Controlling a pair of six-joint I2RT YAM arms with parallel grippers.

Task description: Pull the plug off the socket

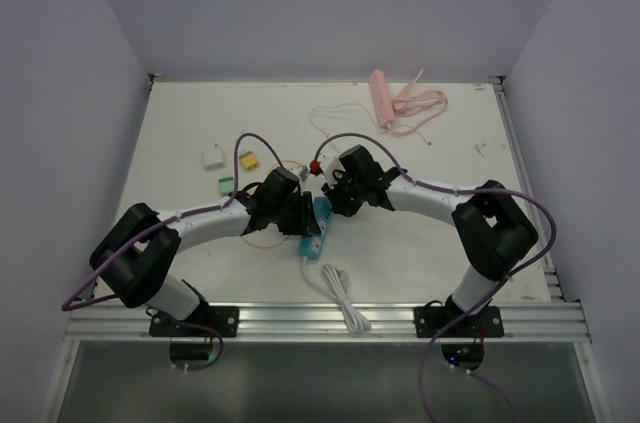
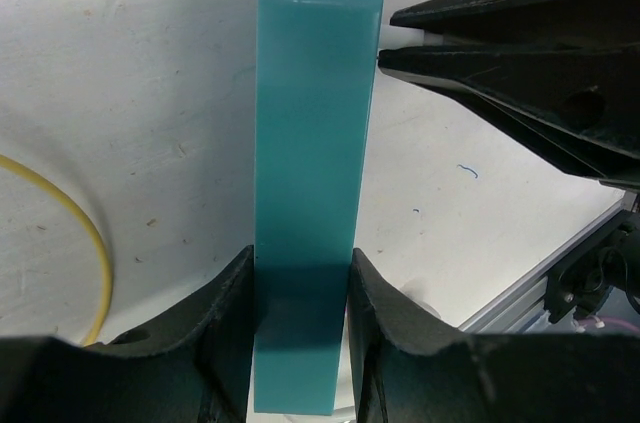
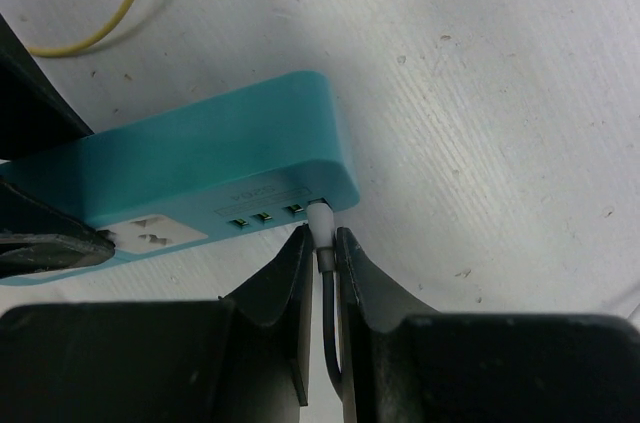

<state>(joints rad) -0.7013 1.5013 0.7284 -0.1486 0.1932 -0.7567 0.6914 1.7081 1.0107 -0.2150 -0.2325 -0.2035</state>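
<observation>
The socket strip is smooth, glossy teal plastic; the plug white, probably plastic; the counter matt and scuffed.

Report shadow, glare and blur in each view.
Top external: even, soft light, sharp, faint shadows on the white table. Left wrist: the teal plastic power strip shows a pale sheen at its far end and shadow between the left gripper's fingers. Right wrist: table crisp, right gripper dark, slightly soft.
</observation>
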